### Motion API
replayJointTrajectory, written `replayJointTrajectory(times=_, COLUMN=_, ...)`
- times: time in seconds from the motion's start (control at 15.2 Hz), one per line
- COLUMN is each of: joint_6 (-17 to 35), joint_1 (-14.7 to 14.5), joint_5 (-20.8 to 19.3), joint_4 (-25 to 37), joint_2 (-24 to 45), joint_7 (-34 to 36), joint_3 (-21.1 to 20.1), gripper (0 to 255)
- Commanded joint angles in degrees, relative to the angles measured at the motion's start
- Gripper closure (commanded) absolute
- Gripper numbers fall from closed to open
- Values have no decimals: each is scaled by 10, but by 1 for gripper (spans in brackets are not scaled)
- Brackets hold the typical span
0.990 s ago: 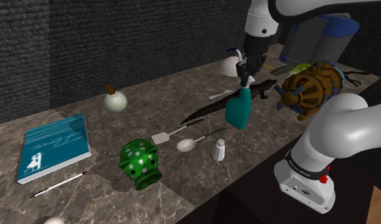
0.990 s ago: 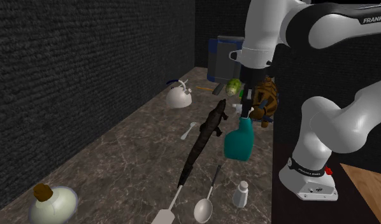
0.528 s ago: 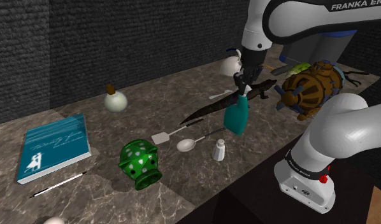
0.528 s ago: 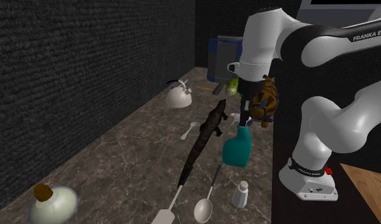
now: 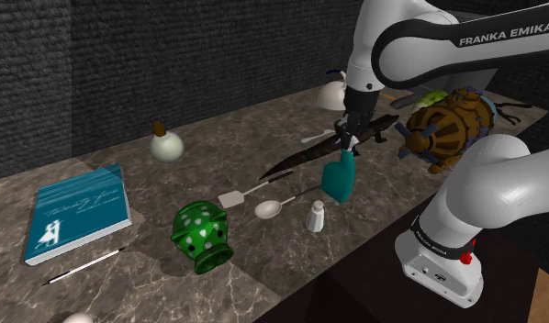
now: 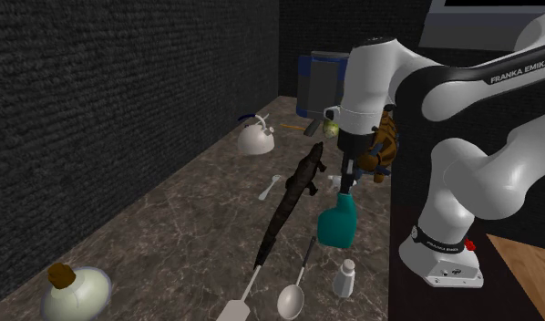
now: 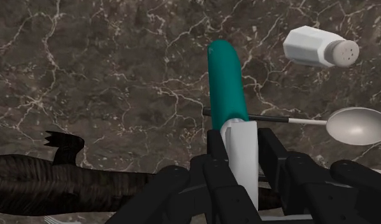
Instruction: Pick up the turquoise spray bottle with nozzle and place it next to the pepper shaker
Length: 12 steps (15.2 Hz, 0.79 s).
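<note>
The turquoise spray bottle (image 5: 337, 175) with a pale nozzle hangs upright just above the marble counter, and my gripper (image 5: 345, 140) is shut on its nozzle. In the second exterior view the spray bottle (image 6: 338, 224) hangs under the gripper (image 6: 345, 179). A white pepper shaker (image 5: 316, 217) stands close by, towards the counter's front edge; pepper shaker (image 6: 345, 277). In the wrist view the black fingers (image 7: 211, 178) clasp the white nozzle, the spray bottle (image 7: 224, 83) points away, and the pepper shaker (image 7: 320, 48) lies just beyond it. Gripper (image 7: 240, 167).
A long black lizard figure (image 5: 323, 150) and two spoons (image 5: 274, 207) lie beside the bottle. A green spotted pot (image 5: 201, 236), a teal book (image 5: 78, 211), a corked flask (image 5: 166, 143), a white kettle (image 5: 334, 92) and a brown turtle figure (image 5: 450, 128) stand around. The counter's front edge is near the shaker.
The gripper has carried the bottle lower and a little towards the shoulder view's left, closer to the counter and the shaker. The grip stays shut.
</note>
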<state>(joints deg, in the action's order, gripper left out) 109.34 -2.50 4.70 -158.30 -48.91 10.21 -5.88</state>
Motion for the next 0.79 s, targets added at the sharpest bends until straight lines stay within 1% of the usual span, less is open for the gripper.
replayJointTrajectory(times=0.0, joint_6=18, joint_1=-1, joint_5=2, joint_4=-14, joint_2=4, joint_7=1, joint_3=-2, gripper=255)
replayJointTrajectory(times=0.07, joint_6=25, joint_1=-1, joint_5=3, joint_4=-19, joint_2=5, joint_7=1, joint_3=-3, gripper=255)
replayJointTrajectory(times=0.53, joint_6=25, joint_1=-1, joint_5=3, joint_4=-19, joint_2=5, joint_7=1, joint_3=-3, gripper=255)
replayJointTrajectory(times=0.59, joint_6=25, joint_1=-1, joint_5=3, joint_4=-19, joint_2=5, joint_7=1, joint_3=-3, gripper=0)
replayJointTrajectory(times=0.73, joint_6=25, joint_1=-1, joint_5=3, joint_4=-19, joint_2=5, joint_7=1, joint_3=-3, gripper=0)
